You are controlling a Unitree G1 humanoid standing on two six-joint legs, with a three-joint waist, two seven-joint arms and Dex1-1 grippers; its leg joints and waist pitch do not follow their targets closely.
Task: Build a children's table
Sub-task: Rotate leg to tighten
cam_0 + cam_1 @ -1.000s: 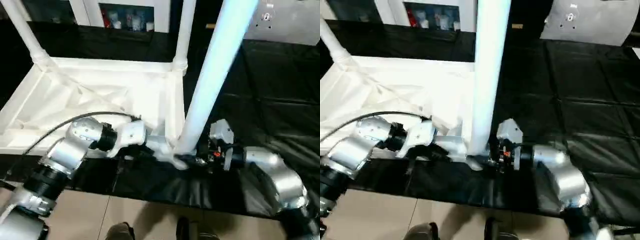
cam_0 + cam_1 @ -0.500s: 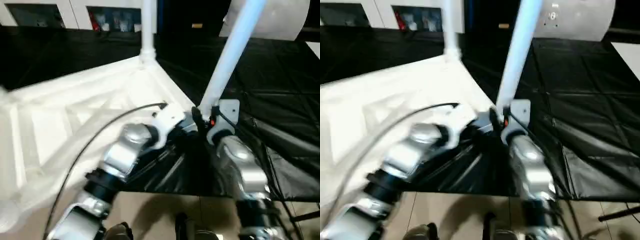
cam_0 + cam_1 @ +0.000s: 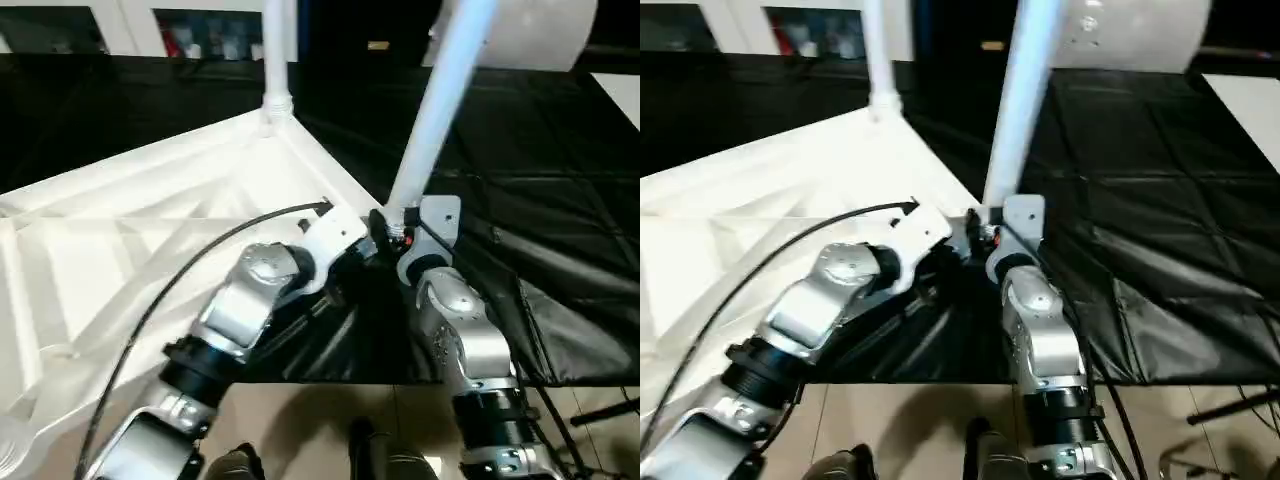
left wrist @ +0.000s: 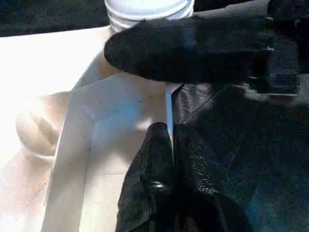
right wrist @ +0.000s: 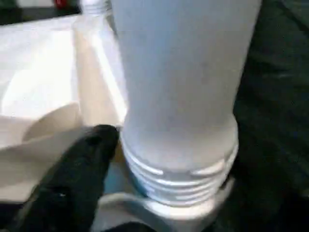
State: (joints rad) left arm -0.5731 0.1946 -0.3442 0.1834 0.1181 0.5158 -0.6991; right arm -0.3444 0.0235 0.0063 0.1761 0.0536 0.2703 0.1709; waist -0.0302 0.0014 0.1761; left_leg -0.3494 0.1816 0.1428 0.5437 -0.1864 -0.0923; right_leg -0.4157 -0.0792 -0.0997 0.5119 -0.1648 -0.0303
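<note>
The white table top (image 3: 120,250) lies upside down on a black mat, ribbed underside up. One white leg (image 3: 278,50) stands upright in the far corner socket. A second leg (image 3: 440,100) leans to the right out of the right-hand corner, its threaded base (image 5: 178,164) sitting in that socket. My right gripper (image 3: 388,232) is at that base, shut around it, with one black finger (image 5: 82,164) against the threads. My left gripper (image 4: 170,133) is shut on the thin rim of the top just beside the same corner.
The black mat (image 3: 540,150) spreads to the right and back, and its front edge meets tiled floor (image 3: 330,420). A white cabinet (image 3: 130,15) and a grey-white panel (image 3: 545,30) stand at the back. A black cable (image 3: 200,250) arcs over my left forearm.
The whole picture has shifted. Against the mat, the table top has turned so its held corner points to the right, and both arms have drawn together in front. Both grips are unchanged.
</note>
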